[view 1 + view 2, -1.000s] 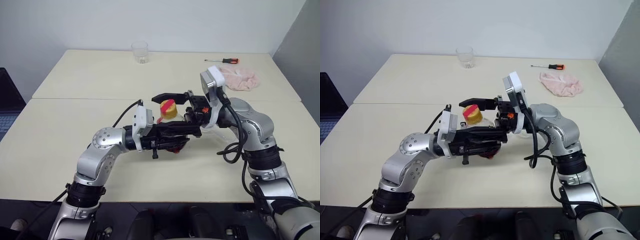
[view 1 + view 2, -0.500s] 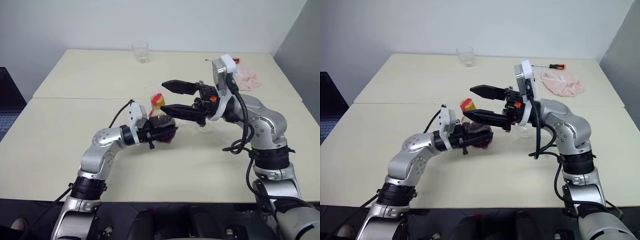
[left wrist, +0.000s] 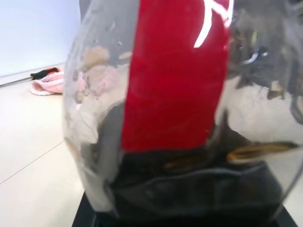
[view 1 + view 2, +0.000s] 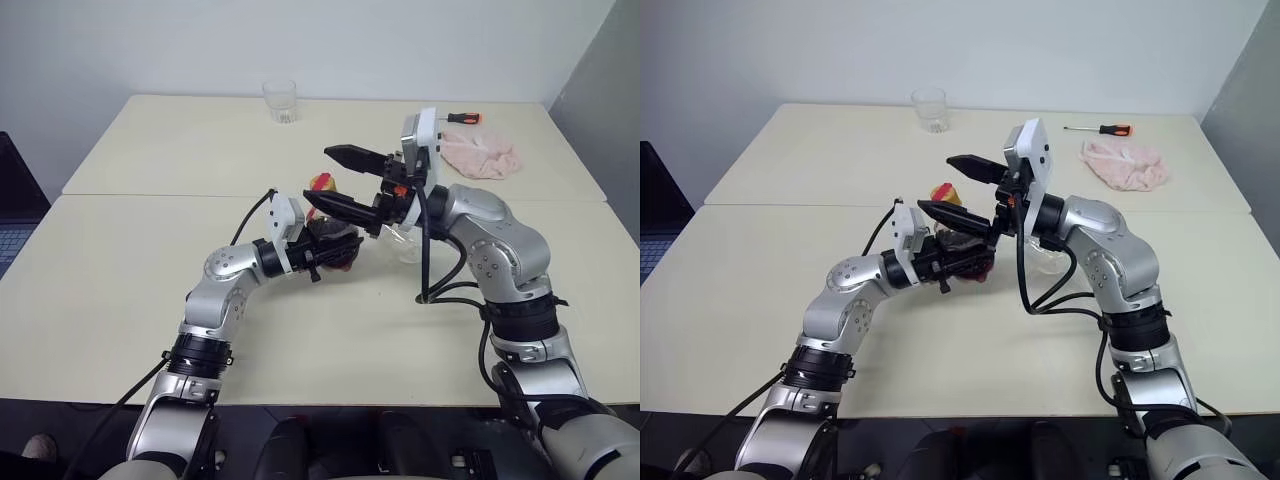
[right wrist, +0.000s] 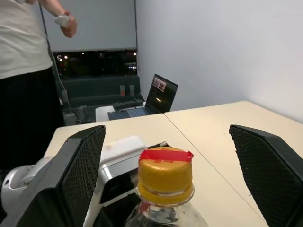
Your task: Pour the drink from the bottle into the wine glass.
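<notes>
My left gripper [image 4: 335, 250] is shut on the body of the bottle [image 4: 958, 243] and holds it upright just above the table's middle. The left wrist view shows its red label [image 3: 175, 71] and the dark drink [image 3: 189, 189] low in the bottle. The yellow-orange cap [image 4: 320, 184] sticks up between the fingers of my right gripper [image 5: 165, 130]. That gripper is open, with one finger on each side of the cap and not touching it. The wine glass [image 4: 405, 243] stands just right of the bottle, partly hidden behind my right forearm.
A clear tumbler [image 4: 281, 101] stands at the table's far edge. A screwdriver [image 4: 462, 118] and a pink cloth [image 4: 482, 157] lie at the far right. A laptop [image 4: 15, 215] sits off the left edge. A person [image 5: 23, 47] stands to the left of the table.
Both hands have moved away from me over the table, carrying the bottle along. The right gripper has turned, and its open fingers now flank the cap.
</notes>
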